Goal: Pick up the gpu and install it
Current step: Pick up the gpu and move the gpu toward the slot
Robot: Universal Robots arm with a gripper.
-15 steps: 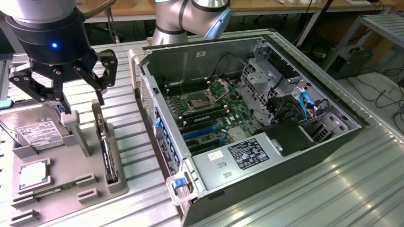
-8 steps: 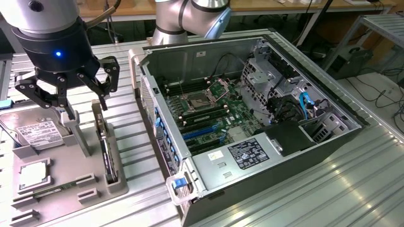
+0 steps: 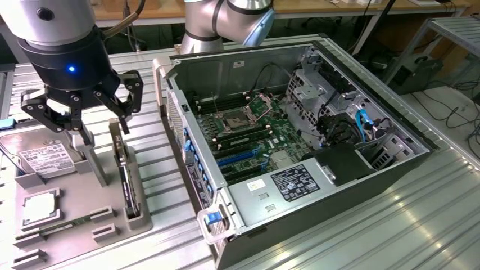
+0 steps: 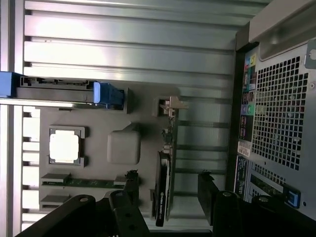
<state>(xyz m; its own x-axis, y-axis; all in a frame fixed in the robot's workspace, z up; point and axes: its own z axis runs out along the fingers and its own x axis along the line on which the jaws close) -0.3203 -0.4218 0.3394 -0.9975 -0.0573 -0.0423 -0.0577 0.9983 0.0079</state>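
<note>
Jaws spread wide sit closest to the wrist camera, their two black fingers released and straddling the gpu, one on each flat side, with nothing grasped. From the exterior view the jaws hang at the end of the arm, over the far end of the gpu; whether the fingers touch the card cannot be told.

The card stands on its long edge in a slot of the grey tray. Its long axis runs from far to near in the exterior view, roughly parallel to the near wall of the computer case. In the wrist view its pale metal bracket is at the end away from the jaws.

A grey post of the tray rises just beside the card, on the side away from the case. Farther across the tray lie a processor, a green memory stick and a hard drive.

The slot runs along the tray edge nearest the case, and a narrow strip of ribbed metal desk separates that edge from the case. The case lies with its side open upward and the motherboard exposed. To the exterior view's right of the case the desk is bare.
</note>
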